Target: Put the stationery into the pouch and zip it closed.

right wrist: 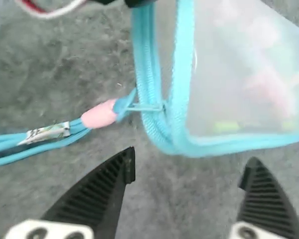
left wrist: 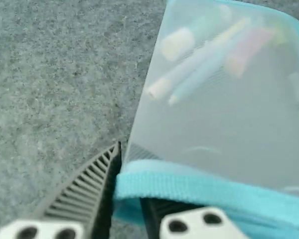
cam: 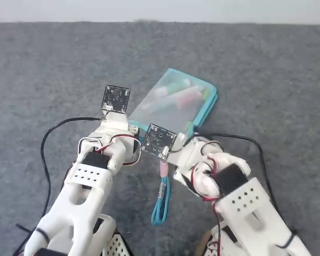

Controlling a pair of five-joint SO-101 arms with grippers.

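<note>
Teal-trimmed clear pouch [cam: 176, 101] at centre frame on grey counter [cam: 266, 64], stationery [cam: 178, 93] inside. Left hand [left wrist: 132, 184] clamped on its teal edge. Right hand [right wrist: 189, 159] spread apart near pink zipper pull [right wrist: 99, 114].

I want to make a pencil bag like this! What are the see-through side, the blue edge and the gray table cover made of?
The side of the pouch looks like soft frosted plastic: the pens show through blurred. The blue edge looks like woven fabric tape, ribbed. The table cover seems gray felt or short carpet, fuzzy and speckled.
</note>
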